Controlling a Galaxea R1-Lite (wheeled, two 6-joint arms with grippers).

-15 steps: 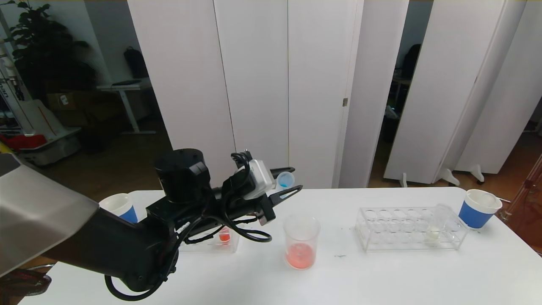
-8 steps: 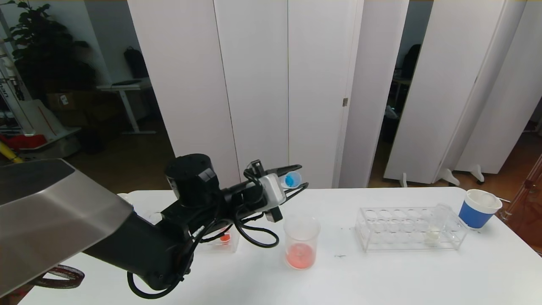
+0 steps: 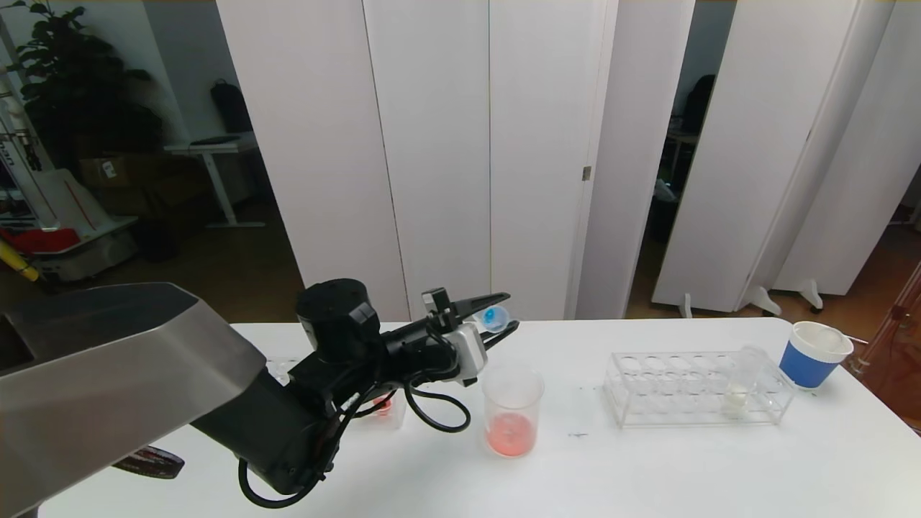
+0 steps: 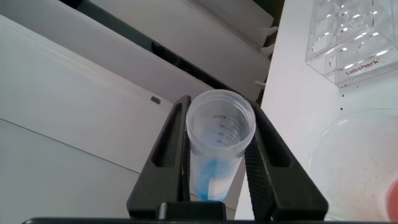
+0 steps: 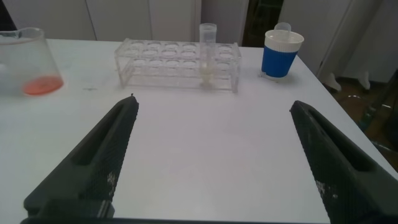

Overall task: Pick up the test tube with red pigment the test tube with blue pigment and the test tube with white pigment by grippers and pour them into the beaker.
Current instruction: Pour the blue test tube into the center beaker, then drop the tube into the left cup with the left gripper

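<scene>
Head view: left gripper [image 3: 496, 314] clamps the slim clear tube of blue liquid [image 3: 493, 316], tipped above the wide clear beaker [image 3: 511, 410] holding orange-red liquid. Farther right, the cream-white tube [image 3: 741, 379] stands in a clear rack [image 3: 691, 388] — right gripper [image 5: 214, 143] spread wide.

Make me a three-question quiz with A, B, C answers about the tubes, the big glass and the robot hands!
1. Where is the white tube?
A. in the rack
B. in the beaker
C. in the cup

2. What colour is the liquid in the beaker?
A. green
B. orange-red
C. blue

3. What is the left gripper doing?
A. lying on the table
B. hanging empty
C. holding the blue tube

Answers: 1 A, it stands in a rack hole. 2 B, orange-red pools at the bottom. 3 C, jaws squeeze both sides.
</scene>
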